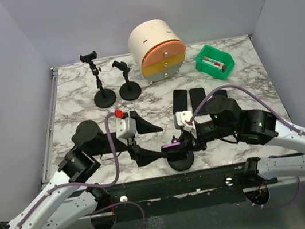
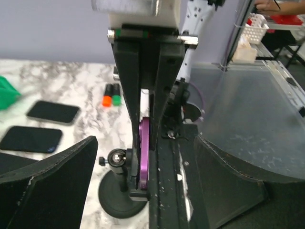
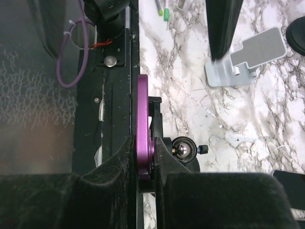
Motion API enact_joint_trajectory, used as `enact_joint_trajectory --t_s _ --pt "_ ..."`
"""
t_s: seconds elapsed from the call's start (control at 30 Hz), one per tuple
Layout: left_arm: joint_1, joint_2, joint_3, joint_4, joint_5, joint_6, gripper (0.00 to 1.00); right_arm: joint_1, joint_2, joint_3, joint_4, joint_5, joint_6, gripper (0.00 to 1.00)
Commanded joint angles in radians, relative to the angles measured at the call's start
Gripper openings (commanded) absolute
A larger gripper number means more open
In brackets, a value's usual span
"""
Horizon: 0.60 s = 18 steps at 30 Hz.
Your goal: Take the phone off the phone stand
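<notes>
Lifting phone [image 3: 144, 109] from stand [image 2: 119, 195]: phone sits edge-on in the cradle, between the arms. Right gripper [image 3: 144, 143] clenched on phone; left gripper [image 2: 146, 138] spread wide, grasping nothing. Best practice: draw straight up, without twisting.

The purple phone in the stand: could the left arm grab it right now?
Probably yes: the right gripper is shut on the purple phone, covering only part of it, and the open left gripper sits close by.
</notes>
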Motion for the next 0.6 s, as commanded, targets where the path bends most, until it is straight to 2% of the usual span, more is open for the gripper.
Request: enact_joint_trajectory --t_s 0.0,0.13,0.43,0.5,0.57 --pt "0.002 0.051 0.011 -0.067 0.135 -0.040 0.80 -0.001 0.010 0.106 0.066 -0.078 -0.052 0.00" --pt "0.002 0.102 0.020 -0.150 0.110 0.015 0.72 -0.001 0.030 0.134 0.058 -0.104 -0.055 0.00" --pt "0.001 0.162 0.042 -0.151 0.136 0.010 0.47 -0.001 0.038 0.125 0.071 -0.096 -0.056 0.00" --pt "0.001 0.173 0.049 -0.150 0.134 0.010 0.36 -0.001 0.040 0.124 0.074 -0.098 -0.056 0.00" --pt "0.001 0.181 0.055 -0.144 0.128 0.010 0.19 -0.001 0.045 0.122 0.071 -0.099 -0.059 0.00"
